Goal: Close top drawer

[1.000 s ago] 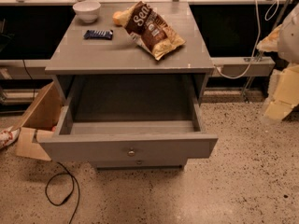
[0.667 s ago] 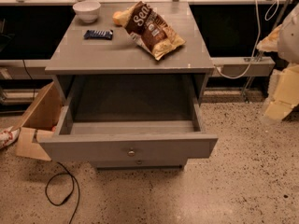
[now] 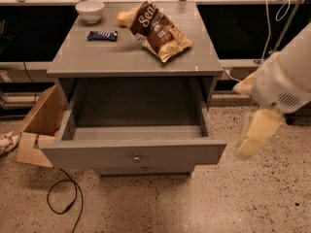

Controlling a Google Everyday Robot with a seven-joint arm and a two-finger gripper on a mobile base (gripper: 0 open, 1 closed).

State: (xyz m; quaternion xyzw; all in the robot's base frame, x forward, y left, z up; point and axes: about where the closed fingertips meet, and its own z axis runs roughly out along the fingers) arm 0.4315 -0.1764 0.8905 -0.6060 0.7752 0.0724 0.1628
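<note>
The top drawer [image 3: 97, 155] of the grey cabinet is pulled far out, and its deep box looks empty. A small brass knob [image 3: 136, 158] sits at the middle of its tall flat front. My gripper [image 3: 239, 121] hangs in the air to the right of the drawer's front right corner, a short way from it and touching nothing. Its cream fingers [image 3: 257, 132] are spread apart and hold nothing. The white arm [image 3: 286, 76] comes in from the right edge.
On the cabinet top [image 3: 97, 57] lie a white bowl [image 3: 90, 9], a dark candy bar [image 3: 102, 35] and a brown chip bag [image 3: 160, 30]. A lower drawer's knob [image 3: 144, 169] shows under the open front. A cardboard box [image 3: 41, 125] and a black cable [image 3: 65, 198] are on the floor at left.
My arm and gripper have moved left and down, closer to the drawer's right front corner. The drawer has not moved.
</note>
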